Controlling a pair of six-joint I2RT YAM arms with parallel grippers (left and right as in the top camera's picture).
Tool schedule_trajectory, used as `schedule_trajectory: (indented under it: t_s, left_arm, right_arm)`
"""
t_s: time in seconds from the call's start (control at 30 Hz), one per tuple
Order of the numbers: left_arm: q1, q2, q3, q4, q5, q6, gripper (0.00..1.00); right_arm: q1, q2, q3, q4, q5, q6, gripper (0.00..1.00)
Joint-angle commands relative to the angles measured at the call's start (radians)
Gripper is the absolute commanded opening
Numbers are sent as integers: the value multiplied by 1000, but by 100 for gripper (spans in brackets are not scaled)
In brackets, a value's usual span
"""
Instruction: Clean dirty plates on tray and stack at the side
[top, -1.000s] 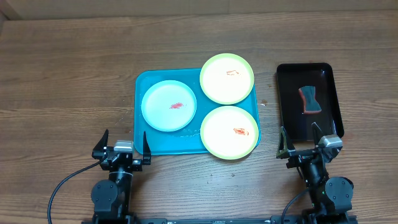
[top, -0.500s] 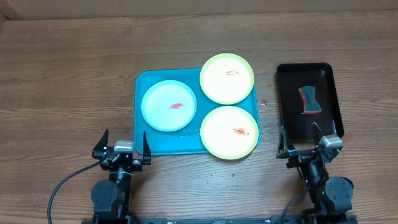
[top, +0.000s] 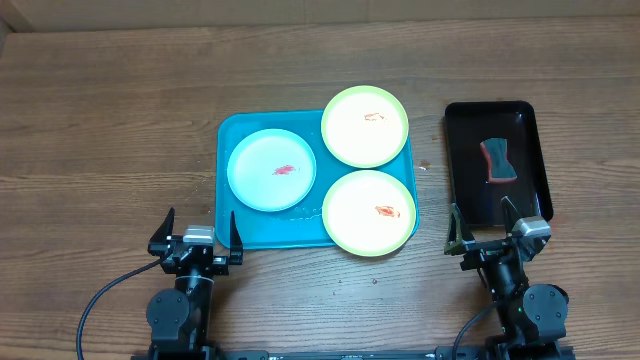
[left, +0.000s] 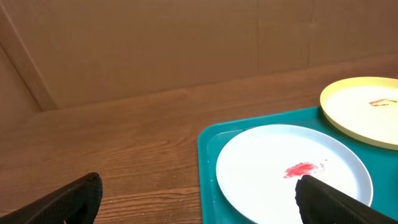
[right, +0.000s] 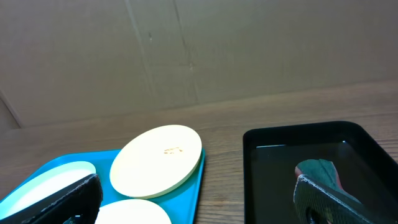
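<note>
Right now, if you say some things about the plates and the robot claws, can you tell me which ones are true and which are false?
1. The round pale blue plastic plate has a red smear on it. True.
2. The large turquoise plastic tray holds four plates. False: it holds three, the blue one, the far yellow-green rimmed plate and the near yellow-green rimmed plate.
3. A dark teal and red sponge lies in the narrow black tray. True.
4. The left claw grips a plate. False: it is open and empty.
5. The right claw is open. True.
</note>
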Motion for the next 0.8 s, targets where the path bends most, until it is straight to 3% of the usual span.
schedule_trajectory:
  t_s: [0.0,0.43,0.77]
  left_arm:
    - [5,-10,22,-1,2,-11,100]
    - [5,-10,142,-130,2,-10,100]
    - [5,-10,174,-132,10,-11,100]
  right_arm:
    - [5,-8,-10,8,6,3,100]
    - [5,-8,-10,54,6,-1,100]
    - [5,-8,33,51,6,-1,100]
